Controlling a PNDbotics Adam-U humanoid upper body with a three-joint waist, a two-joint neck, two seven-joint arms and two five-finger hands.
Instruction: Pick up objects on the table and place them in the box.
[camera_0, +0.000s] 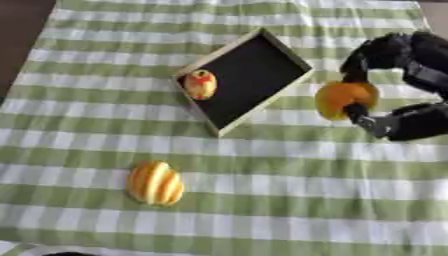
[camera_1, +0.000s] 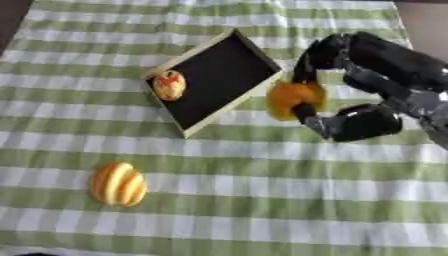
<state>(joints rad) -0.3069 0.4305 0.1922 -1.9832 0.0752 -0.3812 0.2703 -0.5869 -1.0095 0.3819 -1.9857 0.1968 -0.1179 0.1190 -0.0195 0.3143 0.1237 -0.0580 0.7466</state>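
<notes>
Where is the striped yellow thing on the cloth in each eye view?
Left eye view: the striped yellow thing lies on the cloth, lower left of centre, below the box.
Right eye view: it sits further left, near the left edge, again lower than the box.
Shared landmark: the box's near corner, above and to the right of it in both views.

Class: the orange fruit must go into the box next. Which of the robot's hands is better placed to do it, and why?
The right hand: its fingers are already curled round the orange fruit, just right of the box. The left hand shows in neither view.
</notes>
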